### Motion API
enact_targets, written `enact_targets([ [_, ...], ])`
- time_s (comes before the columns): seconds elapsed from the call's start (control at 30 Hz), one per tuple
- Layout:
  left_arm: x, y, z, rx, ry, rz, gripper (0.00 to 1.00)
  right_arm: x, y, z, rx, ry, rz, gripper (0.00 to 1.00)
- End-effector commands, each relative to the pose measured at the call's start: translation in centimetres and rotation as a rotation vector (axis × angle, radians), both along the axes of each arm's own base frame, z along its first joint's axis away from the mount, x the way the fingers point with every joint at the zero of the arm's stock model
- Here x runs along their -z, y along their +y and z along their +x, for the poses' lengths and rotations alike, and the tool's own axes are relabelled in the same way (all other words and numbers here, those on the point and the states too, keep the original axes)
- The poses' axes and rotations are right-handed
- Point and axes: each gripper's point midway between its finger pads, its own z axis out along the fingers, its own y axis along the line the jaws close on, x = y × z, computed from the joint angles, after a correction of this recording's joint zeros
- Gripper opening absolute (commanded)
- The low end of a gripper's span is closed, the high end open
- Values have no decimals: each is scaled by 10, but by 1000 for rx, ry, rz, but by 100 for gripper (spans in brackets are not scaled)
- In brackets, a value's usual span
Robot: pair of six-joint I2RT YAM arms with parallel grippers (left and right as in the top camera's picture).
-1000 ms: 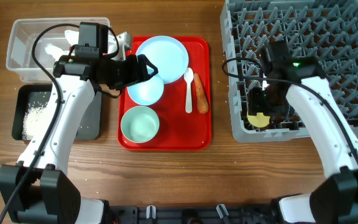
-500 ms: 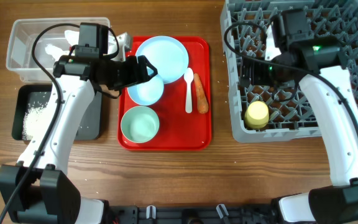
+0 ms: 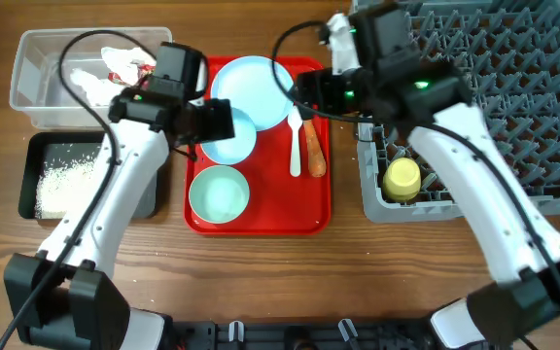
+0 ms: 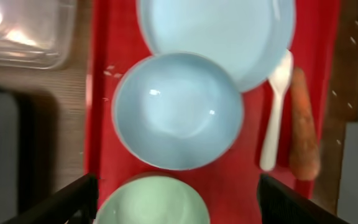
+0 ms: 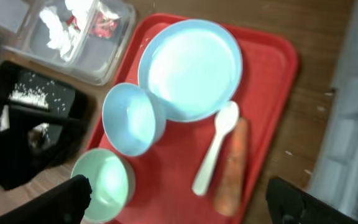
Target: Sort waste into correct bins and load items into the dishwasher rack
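Hovering left gripper and right gripper, both spread apart, empty, over unsorted plate, bowls, spoon, carrot; cup sitting racked by the table's right edge

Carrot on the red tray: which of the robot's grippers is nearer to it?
Right. The right gripper hangs just beyond the far end of the carrot; the left gripper is over the blue bowl, across the spoon from it.

Left wrist view cuts the green bowl at the bottom, the plate at the top.
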Motion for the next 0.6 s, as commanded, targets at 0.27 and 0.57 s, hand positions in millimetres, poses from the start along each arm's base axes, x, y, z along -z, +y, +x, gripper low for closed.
enact_targets([
  [0.27, 8, 117, -16, -448, 131, -39, 93, 155, 111, 17, -4, 232, 18, 60],
  [0.57, 8, 117, -16, -448, 131, -39, 100, 188, 109, 15, 77, 291, -26, 11],
])
